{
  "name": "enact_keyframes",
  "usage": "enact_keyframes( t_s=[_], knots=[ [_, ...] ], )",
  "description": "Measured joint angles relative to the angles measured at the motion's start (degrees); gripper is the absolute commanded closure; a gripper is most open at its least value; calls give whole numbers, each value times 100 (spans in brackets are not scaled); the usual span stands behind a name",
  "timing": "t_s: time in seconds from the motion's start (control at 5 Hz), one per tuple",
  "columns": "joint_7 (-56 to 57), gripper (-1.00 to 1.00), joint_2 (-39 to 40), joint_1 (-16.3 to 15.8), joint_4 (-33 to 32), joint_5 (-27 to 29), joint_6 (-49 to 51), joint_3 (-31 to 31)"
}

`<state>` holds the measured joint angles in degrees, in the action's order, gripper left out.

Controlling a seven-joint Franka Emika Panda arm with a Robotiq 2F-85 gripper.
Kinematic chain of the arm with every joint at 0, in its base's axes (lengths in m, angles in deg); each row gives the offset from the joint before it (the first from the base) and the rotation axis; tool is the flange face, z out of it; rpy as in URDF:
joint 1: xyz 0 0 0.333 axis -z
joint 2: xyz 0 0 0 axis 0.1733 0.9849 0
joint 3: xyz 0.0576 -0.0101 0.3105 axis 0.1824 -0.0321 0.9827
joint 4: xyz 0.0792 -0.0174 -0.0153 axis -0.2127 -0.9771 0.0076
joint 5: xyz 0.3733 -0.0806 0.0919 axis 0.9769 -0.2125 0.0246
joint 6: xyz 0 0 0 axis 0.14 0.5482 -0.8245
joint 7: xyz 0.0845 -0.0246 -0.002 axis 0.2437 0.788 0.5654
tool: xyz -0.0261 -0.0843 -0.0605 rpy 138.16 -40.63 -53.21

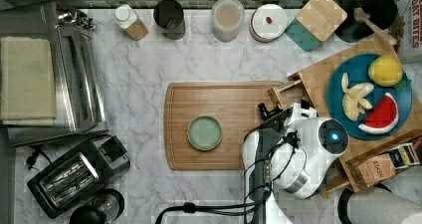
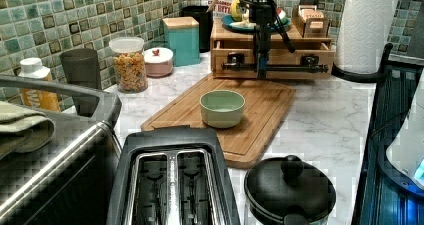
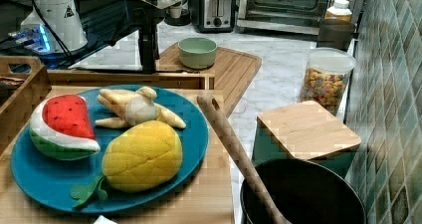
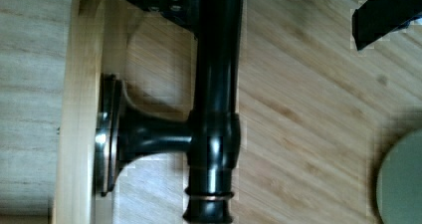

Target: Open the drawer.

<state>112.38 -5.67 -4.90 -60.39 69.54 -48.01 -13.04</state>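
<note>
The drawer [image 2: 287, 58] sits in a light-wood stand [image 2: 225, 35] under a blue plate of toy fruit. Its slim black bar handle [image 2: 280, 68] runs across the front. In the top view the drawer's corner [image 1: 287, 91] stands out a little to the top view's left of the stand. My gripper [image 2: 261, 69] hangs straight down onto the handle. In the wrist view the handle [image 4: 216, 84] passes between the fingers of my gripper [image 4: 273, 7]. One finger [image 4: 159, 0] is behind the bar, next to the drawer front [image 4: 79, 109]. The other finger [image 4: 388, 15] stands well off it. The gripper is open.
A brown cutting board [image 1: 224, 109] with a green bowl [image 1: 204, 133] lies right before the drawer. Jars [image 1: 227, 19], a teal box [image 1: 318, 17] and a black pot [image 1: 370, 10] line the tiled wall. A toaster [image 1: 74, 176] and an oven [image 1: 74, 79] stand at the top view's left.
</note>
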Motion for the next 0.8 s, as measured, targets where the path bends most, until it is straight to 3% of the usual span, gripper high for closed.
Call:
enact_keyframes(
  t_s=[0.2, 0.8],
  knots=[
    [-123, -100, 9, -77, -134, 585, -173, 20],
    [-1953, -100, -493, -284, -750, 835, -56, 561]
  ],
)
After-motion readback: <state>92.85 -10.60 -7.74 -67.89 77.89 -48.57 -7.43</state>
